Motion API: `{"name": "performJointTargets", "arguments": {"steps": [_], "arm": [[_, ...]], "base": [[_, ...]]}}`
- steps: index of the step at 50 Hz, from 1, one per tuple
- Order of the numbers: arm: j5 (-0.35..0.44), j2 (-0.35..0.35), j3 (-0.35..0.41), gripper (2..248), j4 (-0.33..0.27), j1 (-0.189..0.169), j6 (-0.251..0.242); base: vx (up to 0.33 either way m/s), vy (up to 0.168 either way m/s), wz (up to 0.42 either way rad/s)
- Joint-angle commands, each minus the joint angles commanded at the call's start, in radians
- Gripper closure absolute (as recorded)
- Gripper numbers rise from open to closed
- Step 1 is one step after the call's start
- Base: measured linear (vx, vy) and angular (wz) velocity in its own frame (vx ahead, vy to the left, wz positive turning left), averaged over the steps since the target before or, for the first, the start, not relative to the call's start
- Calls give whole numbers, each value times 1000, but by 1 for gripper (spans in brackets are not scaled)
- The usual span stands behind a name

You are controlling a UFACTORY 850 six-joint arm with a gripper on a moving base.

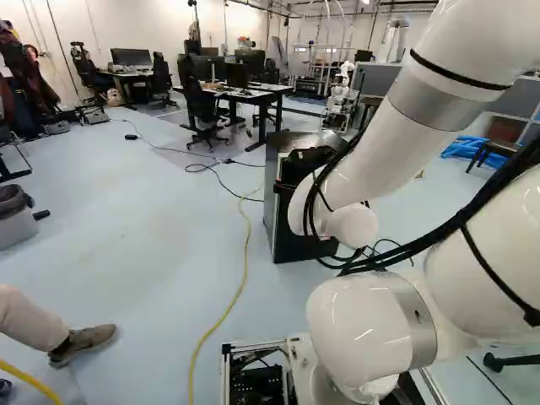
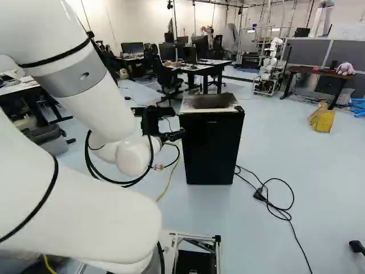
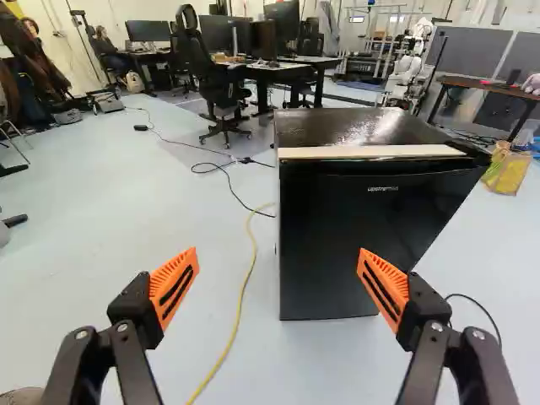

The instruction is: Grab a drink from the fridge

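In the right base view my gripper (image 2: 175, 135) is beside the upper side edge of the small black fridge (image 2: 211, 149); whether they touch I cannot tell. The wrist view shows the gripper (image 3: 278, 268) open, nothing between its orange pads. Ahead of it stands the fridge (image 3: 363, 232), its front door closed, a pale strip along the top front edge. One finger points at the door, the other at the floor beside it. The left base view shows the fridge (image 1: 274, 198) partly behind my arm. No drink is visible.
A yellow cable (image 1: 240, 287) runs along the floor beside the fridge; a black cable (image 2: 279, 197) lies on its other side. A person's leg and shoe (image 1: 89, 342) are near the base. Farther back are desks (image 2: 197, 67), chairs and another robot (image 2: 271, 63).
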Motion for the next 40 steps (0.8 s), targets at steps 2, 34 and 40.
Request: {"name": "performJointTargets", "arguments": {"steps": [2, 34, 40], "arm": [[0, 0, 0, 3, 0, 0, 0], [0, 0, 0, 3, 0, 0, 0], [0, 0, 0, 3, 0, 0, 0]], "base": [[0, 0, 0], [6, 0, 0], [32, -1, -3]]}}
